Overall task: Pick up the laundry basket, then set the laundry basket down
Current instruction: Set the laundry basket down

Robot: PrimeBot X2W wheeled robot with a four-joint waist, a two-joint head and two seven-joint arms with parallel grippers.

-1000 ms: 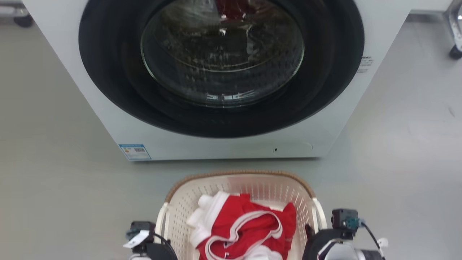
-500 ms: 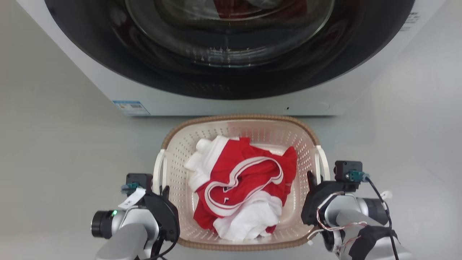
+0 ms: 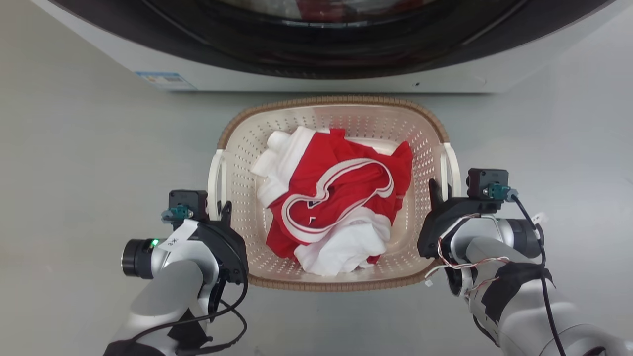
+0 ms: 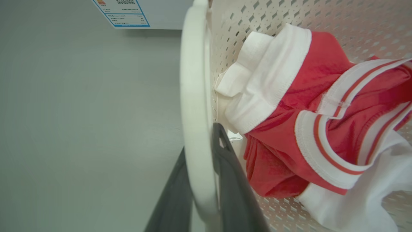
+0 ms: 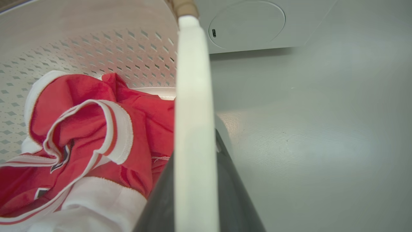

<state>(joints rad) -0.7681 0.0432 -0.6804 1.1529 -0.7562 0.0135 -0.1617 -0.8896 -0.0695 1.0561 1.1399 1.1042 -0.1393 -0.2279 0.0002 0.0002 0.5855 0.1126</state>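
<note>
The laundry basket [image 3: 346, 101], loaded with red-and-white clothes [image 3: 336, 198], lies just before the washing machine [image 3: 316, 81]; whether it touches the floor [image 3: 74, 148] cannot be told. The left tool [image 3: 225, 207] pinches the left handle [image 3: 216, 175] and the right tool [image 3: 435, 190] pinches the right handle [image 3: 451, 165], probably so the load can hang level between both arms.

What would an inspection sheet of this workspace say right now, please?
Surface: grey floor, smooth.
Job's things: laundry basket before the washing machine, holding red-and-white clothes; lifted or resting, cannot tell.
Clutter: nothing seen.
Tools: left tool clamps the left handle; right tool clamps the right handle.
Cables: black cable loops below the left forearm; second black cable runs from the right wrist camera.
Surroundings: blue label on the machine's lower front.
</note>
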